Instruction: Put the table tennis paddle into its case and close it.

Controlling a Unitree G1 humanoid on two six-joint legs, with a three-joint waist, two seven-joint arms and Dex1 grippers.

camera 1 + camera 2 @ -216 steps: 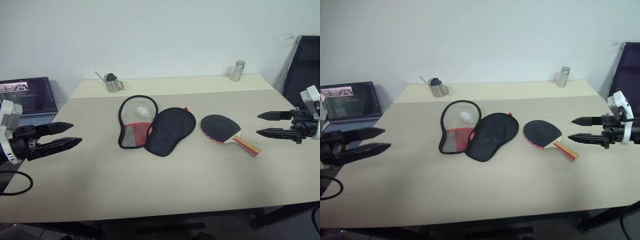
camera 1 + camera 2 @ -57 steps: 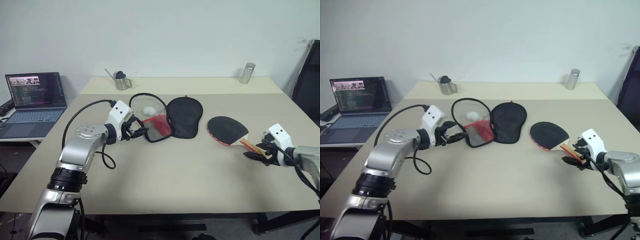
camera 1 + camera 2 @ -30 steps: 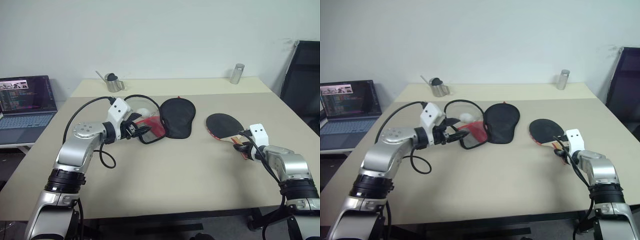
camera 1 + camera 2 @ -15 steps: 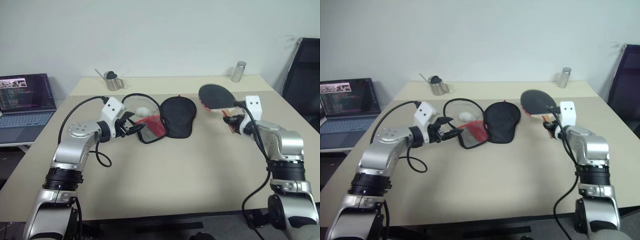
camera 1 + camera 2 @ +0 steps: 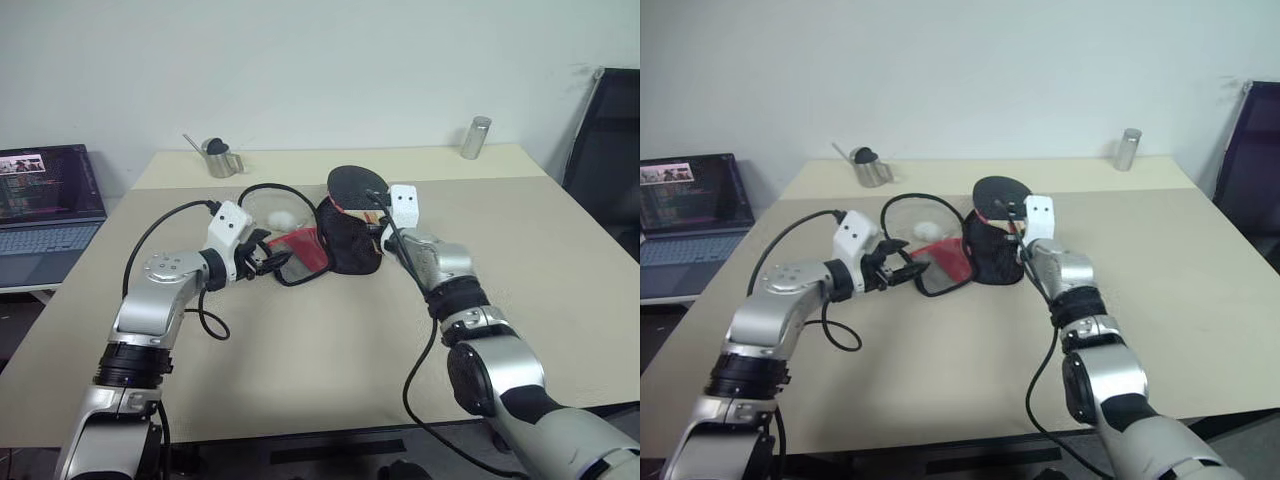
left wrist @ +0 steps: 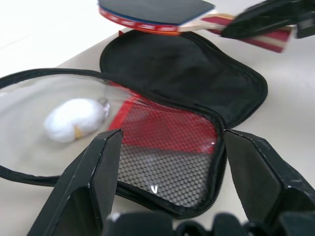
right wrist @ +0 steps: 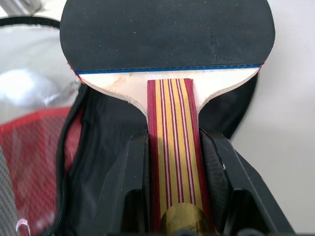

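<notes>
The case (image 5: 352, 245) lies unzipped and spread flat on the table, black half on the right. Its left half (image 6: 162, 142) has a clear window and red mesh, with a white ball (image 6: 74, 120) under the window. My left gripper (image 5: 272, 263) is open, low at the case's near end, and its fingers are in the air above the mesh end. My right gripper (image 7: 173, 141) is shut on the striped wooden handle of the table tennis paddle (image 5: 357, 185). It holds the paddle roughly level in the air, black blade over the far part of the black half.
A laptop (image 5: 45, 190) sits off the table's left side. A small metal watering can (image 5: 215, 160) and a metal cylinder (image 5: 474, 138) stand along the far edge. A black chair (image 5: 605, 150) is at the right. The beige table (image 5: 330, 360) is bare in front.
My right gripper has carried the paddle left, from over the table's right part to above the case's black half. The left gripper has come to the case.
</notes>
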